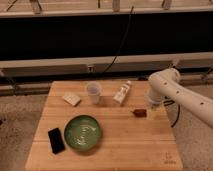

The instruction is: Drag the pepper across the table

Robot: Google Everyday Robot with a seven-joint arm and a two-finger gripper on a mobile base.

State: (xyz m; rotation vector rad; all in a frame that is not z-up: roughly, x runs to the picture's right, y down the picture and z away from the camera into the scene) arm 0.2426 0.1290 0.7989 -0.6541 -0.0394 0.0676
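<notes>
The pepper [139, 113], a small dark red-brown chili, lies on the right part of the light wooden table [120, 150]. My gripper [153, 111] hangs from the white arm that comes in from the right. It is well over the table, above and beside the pepper's right end. The gripper's tip is partly hidden by the wrist.
A green bowl [83, 132] sits front left with a black phone [56, 140] beside it. A clear cup [93, 93], a white carton [122, 93] and a pale packet [71, 99] stand along the back. The table's right edge [172, 135] is close to the gripper.
</notes>
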